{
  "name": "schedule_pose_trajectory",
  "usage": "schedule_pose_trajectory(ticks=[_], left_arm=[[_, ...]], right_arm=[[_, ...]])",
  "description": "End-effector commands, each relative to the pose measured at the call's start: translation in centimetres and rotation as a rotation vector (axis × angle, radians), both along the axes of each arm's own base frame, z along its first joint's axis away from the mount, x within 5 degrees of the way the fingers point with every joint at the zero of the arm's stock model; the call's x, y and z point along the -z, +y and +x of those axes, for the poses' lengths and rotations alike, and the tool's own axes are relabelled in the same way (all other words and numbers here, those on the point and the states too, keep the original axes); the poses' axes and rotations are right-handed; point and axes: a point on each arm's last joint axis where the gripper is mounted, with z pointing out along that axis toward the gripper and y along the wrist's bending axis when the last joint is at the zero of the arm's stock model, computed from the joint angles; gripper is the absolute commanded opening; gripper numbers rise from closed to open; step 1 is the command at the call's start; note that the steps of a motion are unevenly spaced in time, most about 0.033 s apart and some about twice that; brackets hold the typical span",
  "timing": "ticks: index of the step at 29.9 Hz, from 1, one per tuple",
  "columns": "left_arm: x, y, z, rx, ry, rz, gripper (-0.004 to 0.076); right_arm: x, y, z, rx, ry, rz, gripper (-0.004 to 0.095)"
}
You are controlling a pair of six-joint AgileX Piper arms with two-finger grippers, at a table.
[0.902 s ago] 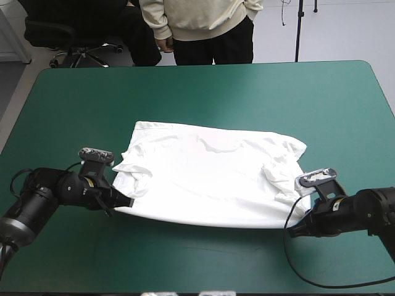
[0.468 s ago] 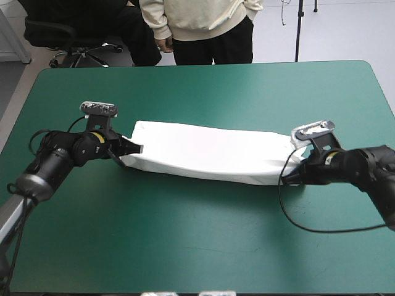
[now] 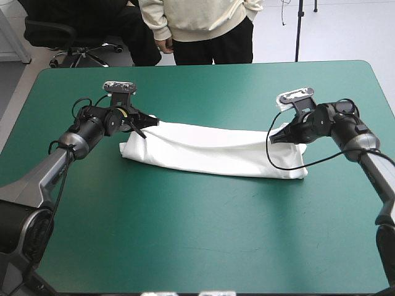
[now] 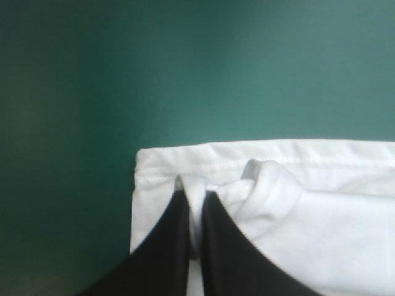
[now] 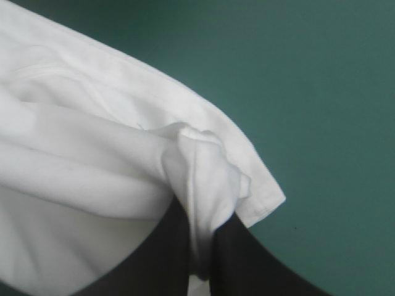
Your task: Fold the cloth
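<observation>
The white T-shirt [image 3: 213, 151] lies folded in half as a long band across the middle of the teal-green table. My left gripper [image 3: 150, 123] is shut on the T-shirt's upper layer at the band's left end, over the far edge. In the left wrist view a pinch of white T-shirt [image 4: 196, 203] shows between the fingers [image 4: 170, 246]. My right gripper [image 3: 279, 139] is shut on the T-shirt at the band's right end. The right wrist view shows a bunched fold of T-shirt [image 5: 200, 179] rising between the fingers [image 5: 237, 259], above the lower layer's corner [image 5: 268, 197].
Bare teal-green cover [image 3: 203, 234] stretches between the T-shirt and the near edge, and another strip [image 3: 210, 92] lies toward the far edge. A person [image 3: 197, 31] stands just beyond the far edge, not over the table.
Both grippers carried the near hem away from the front edge, over the shirt to its far edge. The spread shirt became a narrow folded band.
</observation>
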Motion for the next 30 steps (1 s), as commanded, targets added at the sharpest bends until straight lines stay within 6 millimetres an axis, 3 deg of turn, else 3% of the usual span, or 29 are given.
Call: schedule_pose_trajectory(ticks=[1, 7, 11, 15, 16, 17, 19, 20, 24, 30], left_arm=[[-2.6, -0.3, 0.6, 0.0, -0.141, -0.042, -0.0017], [-1.5, -0.5, 1.4, 0.003, -0.146, -0.037, -0.0017], [-1.5, 0.0, 1.6, -0.01, -0.16, -0.041, 0.0034], [-1.9, 1.9, 2.2, -0.069, -0.164, -0.058, 0.0258], [-2.1, 2.8, 2.3, -0.093, -0.159, -0.06, 0.0395], [-2.4, 3.5, 2.5, -0.112, -0.16, -0.06, 0.0475], [-3.1, 4.5, 2.7, -0.153, -0.138, -0.09, 0.0619], [-3.3, 4.7, 2.7, -0.162, -0.118, -0.099, 0.0647], [-4.1, 3.9, 2.3, -0.094, -0.063, -0.078, 0.0626], [-3.9, -1.4, 0.3, 0.185, 0.076, -0.105, 0.0521]], right_arm=[[-1.9, -1.2, 1.1, 0.038, -0.109, 0.023, -0.0018], [-1.4, -1.9, 1.5, 0.053, -0.095, 0.057, 0.0012], [-1.2, -2.3, 1.6, 0.068, -0.085, 0.056, 0.0255], [-1.2, -3.8, 1.8, 0.123, -0.092, 0.071, 0.0565], [-1.2, -4.3, 1.8, 0.139, -0.092, 0.075, 0.0603], [-1.2, -4.7, 1.8, 0.146, -0.09, 0.071, 0.0614], [-1.5, -5.4, 1.6, 0.167, -0.091, 0.073, 0.0603], [-1.6, -5.6, 1.5, 0.173, -0.088, 0.073, 0.06], [-2.8, -5.8, 0.4, 0.17, -0.091, 0.071, 0.0584], [-6.2, -5.8, -2.5, 0.158, -0.139, 0.061, 0.0559]])
